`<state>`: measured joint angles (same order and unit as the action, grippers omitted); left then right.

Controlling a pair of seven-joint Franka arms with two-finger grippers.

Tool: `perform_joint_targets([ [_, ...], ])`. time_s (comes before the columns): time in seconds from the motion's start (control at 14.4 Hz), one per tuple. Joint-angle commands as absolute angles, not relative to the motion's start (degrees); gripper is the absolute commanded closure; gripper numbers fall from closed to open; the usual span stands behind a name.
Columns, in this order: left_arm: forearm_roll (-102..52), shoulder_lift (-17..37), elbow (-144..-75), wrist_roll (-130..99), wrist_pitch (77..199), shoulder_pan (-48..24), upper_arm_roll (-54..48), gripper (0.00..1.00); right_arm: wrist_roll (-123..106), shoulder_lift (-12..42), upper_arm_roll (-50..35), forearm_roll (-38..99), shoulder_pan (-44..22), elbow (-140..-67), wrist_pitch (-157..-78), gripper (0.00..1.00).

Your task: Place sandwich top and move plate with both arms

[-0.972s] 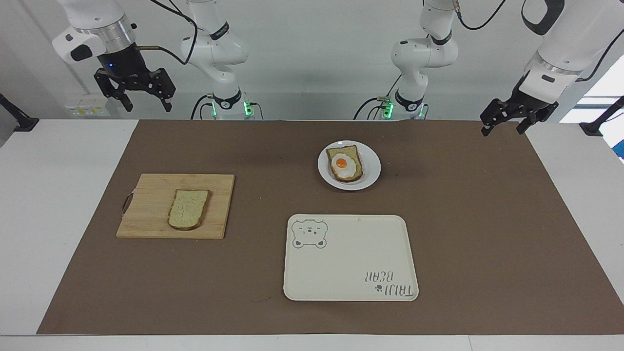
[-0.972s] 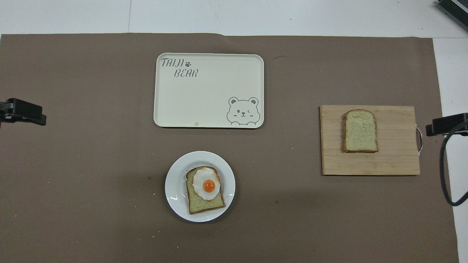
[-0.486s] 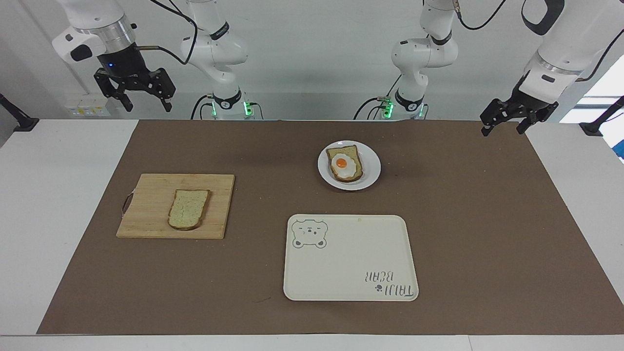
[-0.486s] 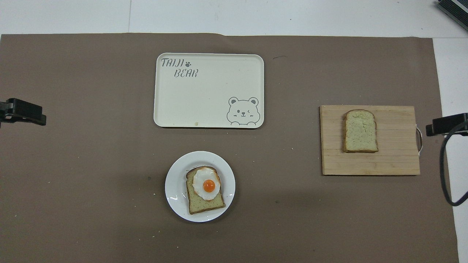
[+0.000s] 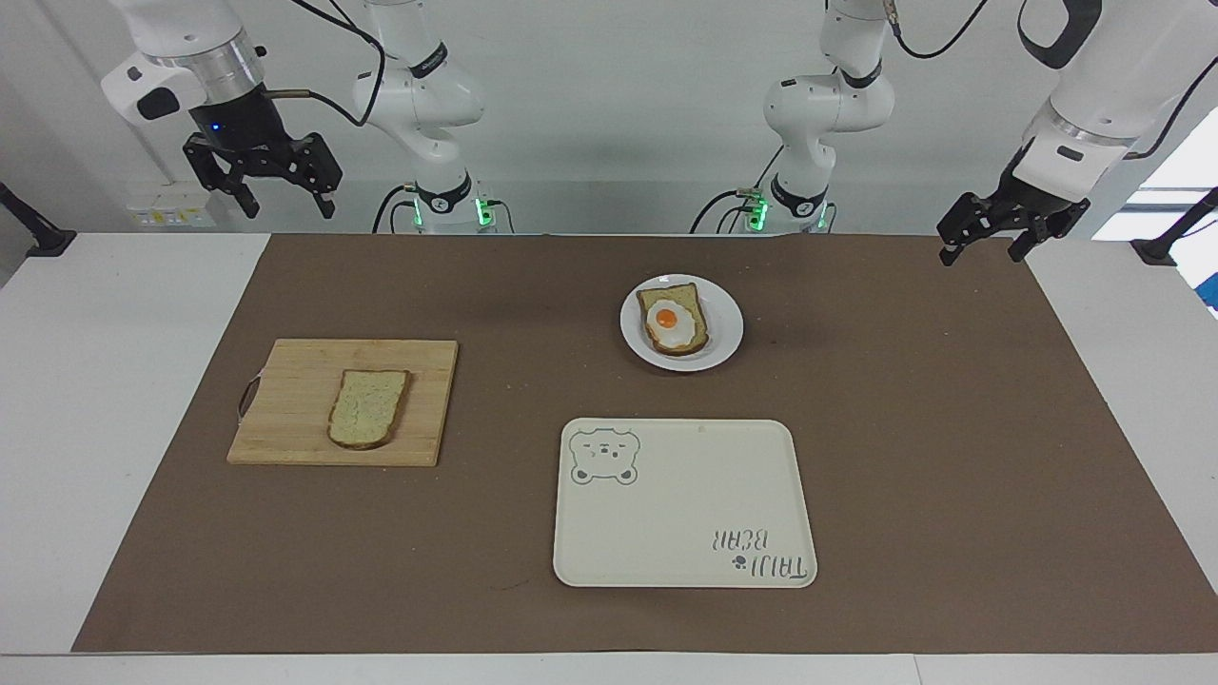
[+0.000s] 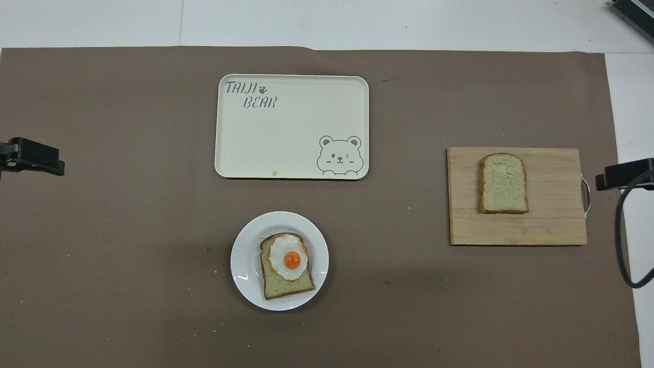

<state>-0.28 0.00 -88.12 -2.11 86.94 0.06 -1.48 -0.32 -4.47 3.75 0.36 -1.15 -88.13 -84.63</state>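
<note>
The sandwich top (image 5: 368,408) (image 6: 504,183), a plain speckled slice with a brown crust, lies flat on a wooden cutting board (image 5: 295,400) toward the right arm's end of the table. The small white plate (image 5: 731,333) (image 6: 244,263) sits nearer to the robots at mid-table and carries a bread slice with a fried egg (image 5: 674,319). My right gripper (image 5: 290,209) (image 6: 623,174) hangs open and empty, raised over the table just off the board's handle end. My left gripper (image 5: 982,255) (image 6: 33,156) waits open and empty over the mat's edge at the left arm's end.
A cream rectangular tray with a bear drawing (image 5: 683,504) (image 6: 291,128) lies farther from the robots than the plate. A brown mat (image 5: 904,457) covers most of the white table. A black cable (image 6: 621,240) loops beside the board's handle end.
</note>
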Motion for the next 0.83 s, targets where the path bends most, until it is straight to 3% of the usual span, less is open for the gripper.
perform_joint_targets([
  [0.0,0.09,-1.05,-88.77,-2.64,86.22,0.09,-1.49,0.0,-1.76,-5.19,3.43,-0.26,-0.44,-89.03,-85.17,0.0],
  [0.76,0.09,-0.97,-88.77,-2.64,86.22,0.09,-1.49,0.0,-1.76,-5.45,3.43,-0.26,-0.35,-89.47,-85.25,0.0],
])
